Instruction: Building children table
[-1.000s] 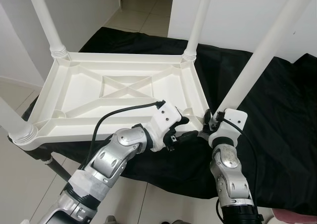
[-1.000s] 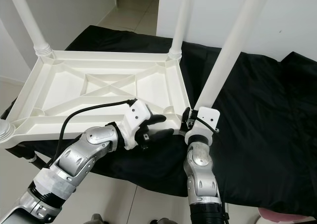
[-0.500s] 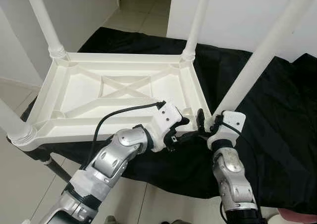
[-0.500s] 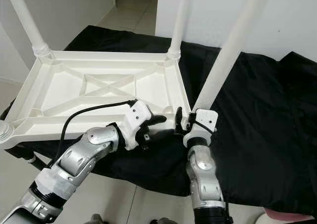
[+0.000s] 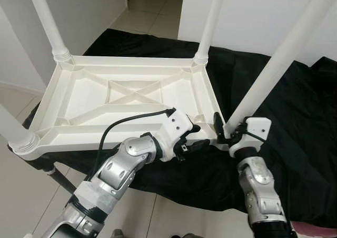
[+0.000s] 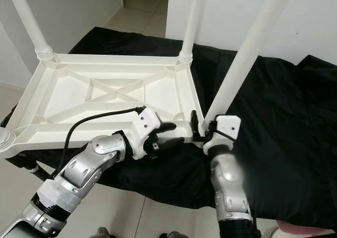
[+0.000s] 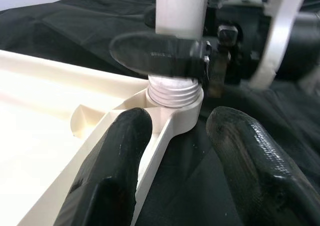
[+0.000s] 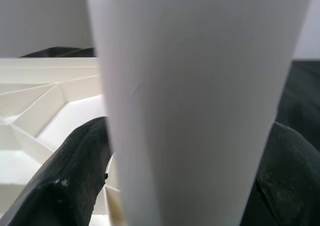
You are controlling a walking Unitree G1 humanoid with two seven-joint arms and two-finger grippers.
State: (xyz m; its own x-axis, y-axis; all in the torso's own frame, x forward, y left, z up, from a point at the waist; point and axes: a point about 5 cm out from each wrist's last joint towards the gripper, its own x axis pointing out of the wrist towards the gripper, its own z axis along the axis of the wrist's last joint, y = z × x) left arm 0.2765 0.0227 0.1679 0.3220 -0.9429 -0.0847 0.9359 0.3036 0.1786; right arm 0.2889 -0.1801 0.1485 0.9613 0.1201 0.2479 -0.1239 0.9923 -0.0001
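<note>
The white plastic table top [image 5: 131, 62] lies upside down on a black cloth. Its near-right leg [image 5: 274, 64] stands upright in the threaded corner socket [image 7: 175, 93]. My right gripper [image 5: 224, 132] is shut on the base of this leg [image 8: 200, 111], one black finger [image 8: 70, 186] on each side just above the thread. My left gripper [image 5: 196, 135] is open at the same corner. Its fingers [image 7: 115, 176] straddle the rim beside the socket, one over the frame and one outside it.
Three more white legs stand upright at the far left [image 5: 50, 22], far right [image 5: 210, 22] and near left [image 5: 13, 130] corners. The black cloth [image 5: 295, 122] covers a low stand. Tiled floor [image 5: 16, 190] lies on the left, white walls behind.
My right wrist has swung to the right around the leg's base, and one of its fingers now shows on the leg's left side. The left gripper and the table stay put.
</note>
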